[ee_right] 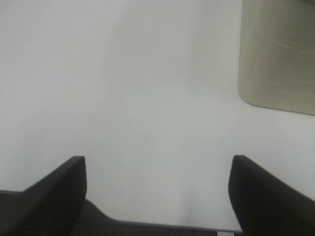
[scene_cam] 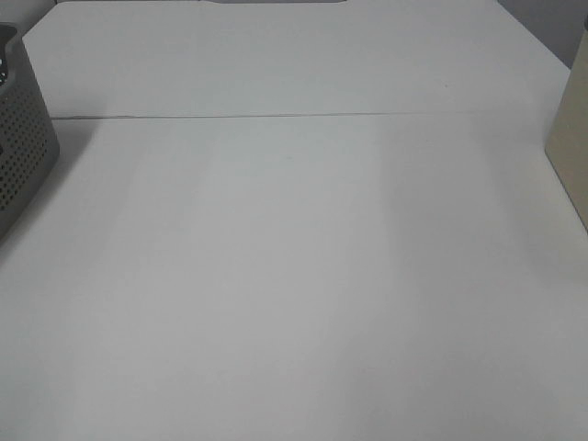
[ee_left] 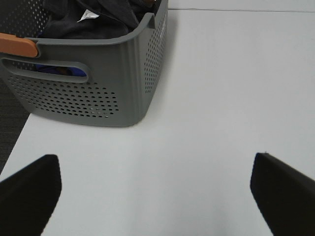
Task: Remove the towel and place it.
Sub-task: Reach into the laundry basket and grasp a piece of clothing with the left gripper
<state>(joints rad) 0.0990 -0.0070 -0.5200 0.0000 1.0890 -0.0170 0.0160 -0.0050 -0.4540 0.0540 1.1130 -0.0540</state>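
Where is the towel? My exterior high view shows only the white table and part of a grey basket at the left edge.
Observer: The towel lies crumpled inside the grey basket; the left wrist view looks into it.
Operator: Does the left gripper hold it?
Observer: No. The left gripper is open over bare table, apart from the basket.
Operator: And the right one?
Observer: The right gripper is also open, holding nothing, with a beige object ahead of it.
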